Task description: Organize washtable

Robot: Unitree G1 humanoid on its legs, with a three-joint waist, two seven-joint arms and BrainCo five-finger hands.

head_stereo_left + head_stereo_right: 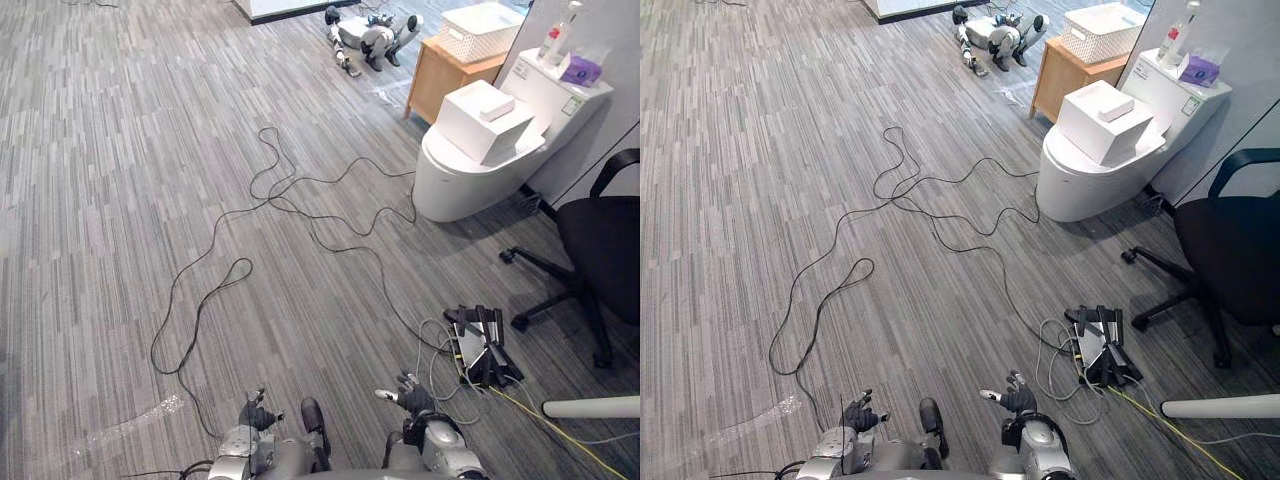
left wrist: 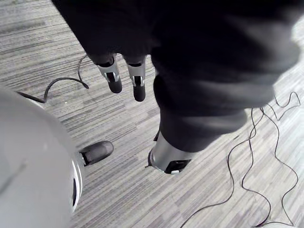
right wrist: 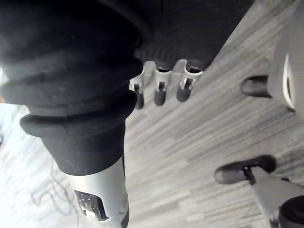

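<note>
Both hands sit low at the bottom edge of the frame. The left hand (image 1: 255,412) has its fingers (image 2: 114,80) hanging straight and loose with nothing in them. The right hand (image 1: 410,398) is the same deal, fingers (image 3: 160,92) relaxed and a bit spread, holding nothing.

Under them is grey striped carpet floor (image 1: 120,200). Just right of the right hand there's a black folded metal stand (image 1: 483,345) lying in a mess of grey cords, with a thin yellow cable (image 1: 540,420) running off to the lower right, near a white plastic tube (image 1: 590,407).

A long thin black cable (image 1: 300,205) snakes across the middle of the floor. At the right edge is a black swivel office chair (image 1: 600,240).

Upper right: a white ceramic toilet (image 1: 460,180) with a white cardboard box (image 1: 485,120) on its lid, plus a white bottle (image 1: 555,38) and something purple (image 1: 580,70) on the tank.

The nearest thing to a washtable is the small wooden cabinet (image 1: 440,75) beside the toilet, carrying a white slatted basket (image 1: 480,30) (well apart from both hands). A grey-white humanoid robot crouches next to it.
</note>
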